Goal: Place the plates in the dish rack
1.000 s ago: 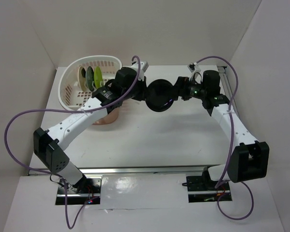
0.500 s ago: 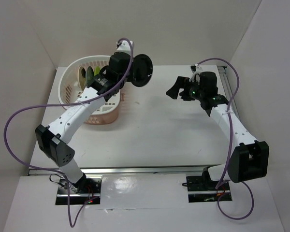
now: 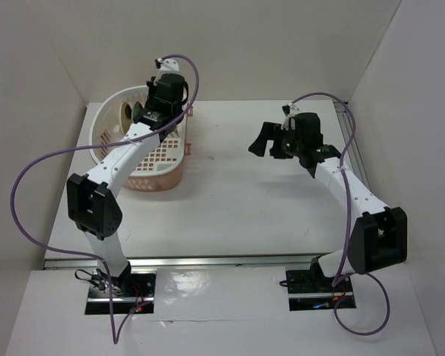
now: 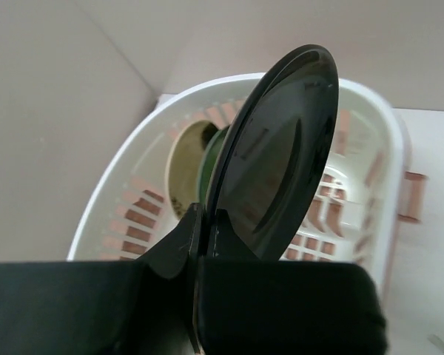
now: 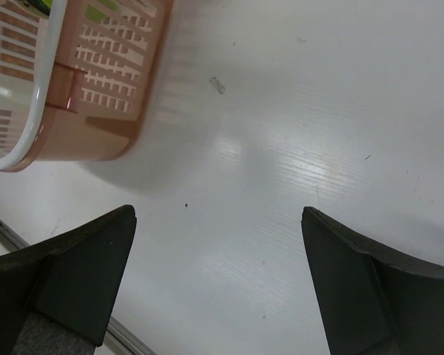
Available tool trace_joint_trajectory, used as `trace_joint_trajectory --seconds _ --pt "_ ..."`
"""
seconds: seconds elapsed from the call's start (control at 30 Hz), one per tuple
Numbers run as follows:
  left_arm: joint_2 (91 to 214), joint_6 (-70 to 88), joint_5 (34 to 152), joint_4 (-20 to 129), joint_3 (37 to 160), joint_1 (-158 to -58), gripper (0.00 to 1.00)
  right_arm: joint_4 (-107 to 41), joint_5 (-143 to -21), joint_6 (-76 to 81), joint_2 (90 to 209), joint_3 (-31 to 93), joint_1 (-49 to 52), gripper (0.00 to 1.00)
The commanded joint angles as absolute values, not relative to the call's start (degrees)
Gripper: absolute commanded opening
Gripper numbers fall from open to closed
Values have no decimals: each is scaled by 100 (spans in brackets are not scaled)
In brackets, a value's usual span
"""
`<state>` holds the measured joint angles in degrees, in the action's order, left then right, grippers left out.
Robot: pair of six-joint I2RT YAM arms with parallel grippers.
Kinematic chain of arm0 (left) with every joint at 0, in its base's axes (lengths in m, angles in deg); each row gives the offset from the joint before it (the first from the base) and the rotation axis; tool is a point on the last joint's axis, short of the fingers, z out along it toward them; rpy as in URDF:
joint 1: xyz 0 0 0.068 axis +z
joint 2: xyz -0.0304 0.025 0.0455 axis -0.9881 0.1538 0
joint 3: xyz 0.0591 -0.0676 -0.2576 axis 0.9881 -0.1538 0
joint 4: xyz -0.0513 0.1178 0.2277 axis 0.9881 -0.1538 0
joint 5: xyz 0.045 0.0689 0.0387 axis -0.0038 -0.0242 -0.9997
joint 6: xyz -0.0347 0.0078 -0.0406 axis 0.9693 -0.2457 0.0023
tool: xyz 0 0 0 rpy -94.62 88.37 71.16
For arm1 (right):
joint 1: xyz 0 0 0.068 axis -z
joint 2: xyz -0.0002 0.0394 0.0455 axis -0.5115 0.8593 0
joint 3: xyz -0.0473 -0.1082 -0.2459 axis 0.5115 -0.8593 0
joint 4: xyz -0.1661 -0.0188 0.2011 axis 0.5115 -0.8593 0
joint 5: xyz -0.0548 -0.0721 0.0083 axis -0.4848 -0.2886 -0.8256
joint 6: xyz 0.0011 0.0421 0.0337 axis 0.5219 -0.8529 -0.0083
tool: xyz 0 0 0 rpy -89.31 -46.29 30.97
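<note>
Three plates, a cream plate [image 4: 183, 159], a dark green plate and a lime green plate [image 4: 211, 161], stand on edge inside the pale dish rack [image 4: 115, 188] at the far left of my view. Just beside them, my left gripper [image 4: 205, 229] pinches the rim of the glossy black plate [image 4: 277, 148], holding it on edge and tilted over the rack's opening. Well to the right, my right gripper [image 5: 216, 237] hangs above the bare white table [image 5: 281, 133] with its jaws spread wide, gripping nothing.
</note>
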<state>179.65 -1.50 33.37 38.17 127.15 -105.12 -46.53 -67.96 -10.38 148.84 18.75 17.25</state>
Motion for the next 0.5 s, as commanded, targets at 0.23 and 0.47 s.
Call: trace_joint_trajectory --seconds 0.23,0.47 --pt "18687 -127 3188 4233 13057 -9908 0 -4607 -6657 -1076 15033 2121 1556 100" --pt "19065 321 3584 3838 13295 -9847 0 -4554 -6551 -1076 15138 2121 1556 100"
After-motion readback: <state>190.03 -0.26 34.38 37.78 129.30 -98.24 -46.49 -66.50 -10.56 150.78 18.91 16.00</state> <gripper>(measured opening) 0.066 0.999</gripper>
